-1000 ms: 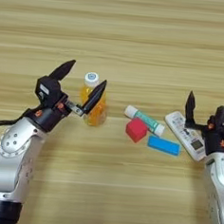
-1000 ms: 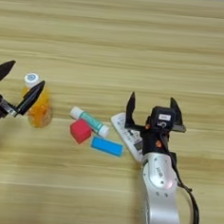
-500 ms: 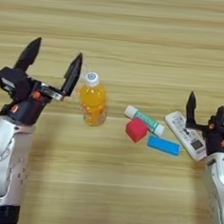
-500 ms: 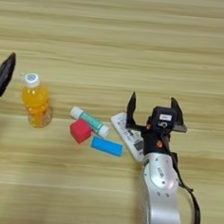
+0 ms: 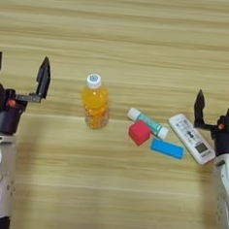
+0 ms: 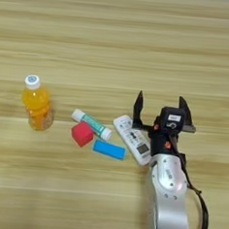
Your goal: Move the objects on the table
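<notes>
Left eye view: upright white-capped orange-drink bottle

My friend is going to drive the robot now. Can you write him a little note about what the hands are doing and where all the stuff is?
Left gripper: fingers open, holding nothing, off to the left of the orange-drink bottle.
Right gripper: fingers open, holding nothing, just right of the white remote control.
The bottle stands upright on the table, alone.
To its right sit the white-and-green tube, the red cube in front of the tube and the flat blue block, then the remote.
Done: nothing I can judge; no goal spot is marked.
Left: pick what to move next. The remote is nearest the right gripper.
</notes>
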Controlling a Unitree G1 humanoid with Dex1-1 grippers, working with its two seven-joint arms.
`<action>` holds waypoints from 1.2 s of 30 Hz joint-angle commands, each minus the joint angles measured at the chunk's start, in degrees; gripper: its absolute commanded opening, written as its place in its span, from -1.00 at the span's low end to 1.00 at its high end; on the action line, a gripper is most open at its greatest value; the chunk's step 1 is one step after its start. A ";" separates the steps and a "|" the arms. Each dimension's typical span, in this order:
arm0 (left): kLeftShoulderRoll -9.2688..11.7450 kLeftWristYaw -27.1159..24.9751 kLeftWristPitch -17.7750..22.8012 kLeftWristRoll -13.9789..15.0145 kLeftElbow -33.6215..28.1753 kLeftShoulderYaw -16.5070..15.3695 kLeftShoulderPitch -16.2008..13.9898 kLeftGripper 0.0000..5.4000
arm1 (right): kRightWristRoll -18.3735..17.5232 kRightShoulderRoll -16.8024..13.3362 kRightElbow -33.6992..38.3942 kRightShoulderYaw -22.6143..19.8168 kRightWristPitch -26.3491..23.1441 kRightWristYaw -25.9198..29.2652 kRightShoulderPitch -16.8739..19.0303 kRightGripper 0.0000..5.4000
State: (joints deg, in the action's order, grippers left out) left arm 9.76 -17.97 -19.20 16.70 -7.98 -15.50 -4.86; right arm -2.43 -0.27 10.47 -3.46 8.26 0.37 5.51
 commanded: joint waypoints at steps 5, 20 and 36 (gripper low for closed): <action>-0.13 2.60 -0.57 -4.48 6.04 0.74 -0.86 0.99 | -2.47 -1.58 -1.98 -1.54 3.84 2.81 -1.57 1.00; -0.30 6.21 -5.19 -7.31 17.92 1.28 2.09 0.99 | -3.47 -3.06 -7.37 -2.75 9.82 5.62 -2.84 1.00; -0.38 12.47 -6.88 -12.06 20.50 1.72 3.58 0.99 | -5.78 -4.46 -9.97 -3.35 12.46 8.38 -3.61 1.00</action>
State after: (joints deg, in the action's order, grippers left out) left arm 9.47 -6.28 -25.64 6.00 11.98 -14.29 -2.01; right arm -7.68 -4.36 0.82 -6.66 20.56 8.23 3.05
